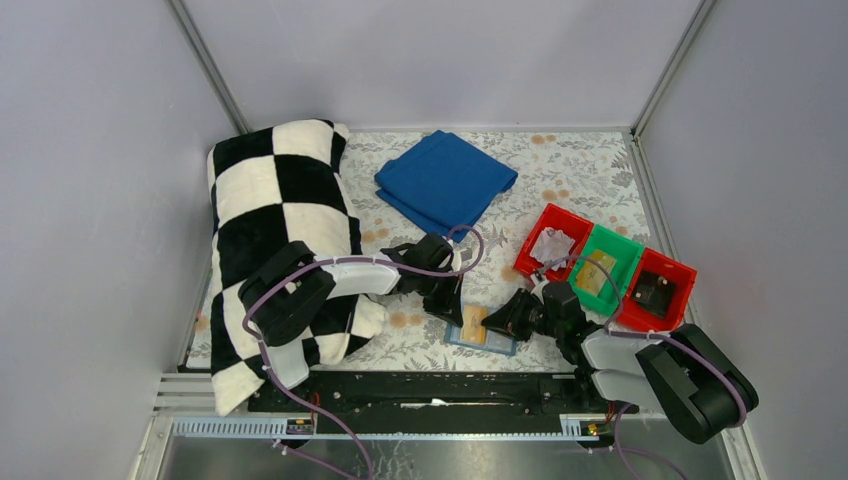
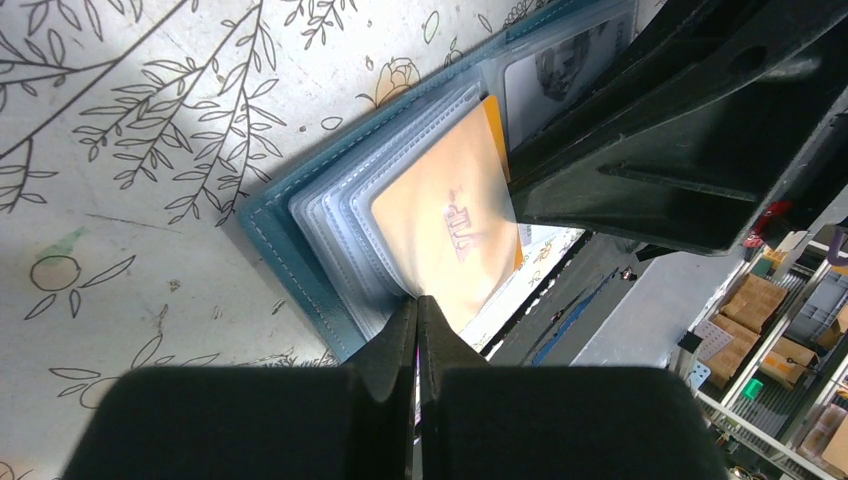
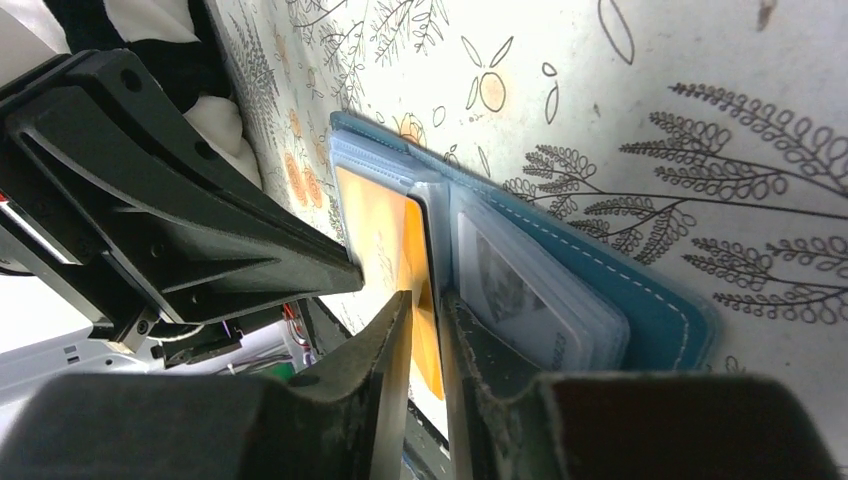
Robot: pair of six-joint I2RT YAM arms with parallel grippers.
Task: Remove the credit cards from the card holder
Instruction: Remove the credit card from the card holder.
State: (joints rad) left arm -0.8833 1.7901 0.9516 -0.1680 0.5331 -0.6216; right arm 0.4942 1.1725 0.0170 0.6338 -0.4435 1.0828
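The teal card holder (image 1: 497, 347) (image 2: 290, 250) (image 3: 640, 300) lies open on the patterned table near the front edge. One clear sleeve with a yellowish credit card (image 1: 474, 320) (image 2: 450, 210) (image 3: 385, 230) stands up from it. My left gripper (image 1: 452, 305) (image 2: 417, 305) is shut on that sleeve's edge. From the other side, my right gripper (image 1: 503, 322) (image 3: 425, 300) has its jaws a narrow gap apart astride the yellow card's corner, not clamped on it. A whitish printed card (image 2: 560, 70) (image 3: 510, 285) sits in the sleeve behind.
A black-and-white checkered cloth (image 1: 280, 220) fills the left side, under the left arm. A folded deep-blue cloth (image 1: 445, 180) lies at the back. A red bin (image 1: 553, 243), a green bin (image 1: 607, 268) and another red bin (image 1: 660, 290) stand in a row at the right.
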